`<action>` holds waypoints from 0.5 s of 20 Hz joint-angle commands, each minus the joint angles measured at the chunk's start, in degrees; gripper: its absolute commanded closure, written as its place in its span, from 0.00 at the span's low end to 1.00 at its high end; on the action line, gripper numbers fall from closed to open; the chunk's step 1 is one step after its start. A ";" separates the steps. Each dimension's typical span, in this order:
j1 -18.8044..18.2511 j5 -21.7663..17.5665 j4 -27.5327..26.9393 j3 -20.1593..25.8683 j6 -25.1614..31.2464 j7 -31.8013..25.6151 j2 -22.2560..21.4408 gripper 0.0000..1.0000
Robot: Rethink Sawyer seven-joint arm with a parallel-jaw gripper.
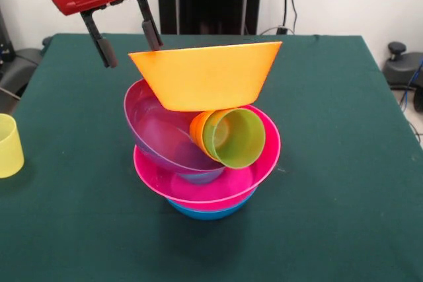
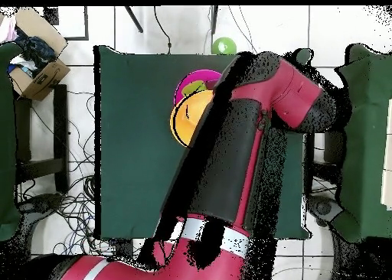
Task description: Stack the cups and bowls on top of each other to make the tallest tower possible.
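Observation:
The tower stands mid-table. A blue bowl [image 1: 211, 212] is at the bottom and a pink bowl [image 1: 205, 193] sits in it. In the pink bowl leans a tilted purple bowl [image 1: 158, 137]. Beside it an orange cup [image 1: 198, 133] lies on its side with a green cup [image 1: 234, 138] nested inside. An orange bowl [image 1: 205, 74] rests upright on top. My gripper [image 1: 132, 53] hangs open at the top bowl's left rim, holding nothing; one finger ends right at that rim. A pale yellow cup [image 1: 8, 144] stands alone at the left edge. From overhead the arm covers the right part of the pink bowl [image 2: 190, 84] and orange bowl [image 2: 185, 120].
The green tablecloth [image 1: 344, 163] spreads around the tower on all sides. Overhead, a lime green round thing [image 2: 224, 45] lies just at the table's top edge. A cardboard box [image 2: 38, 55] and cables sit on the floor to the left.

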 commanded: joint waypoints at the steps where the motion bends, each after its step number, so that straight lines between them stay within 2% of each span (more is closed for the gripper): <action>1: -0.18 2.12 5.04 7.24 -3.14 -6.36 0.47 0.00; 5: 0.44 -0.24 4.81 5.25 -4.99 -4.08 0.26 0.00; 7: 1.38 -2.32 4.86 2.75 -7.28 -0.95 -0.15 0.00; 10: 3.02 -6.30 4.06 -2.69 -7.83 3.93 1.09 0.00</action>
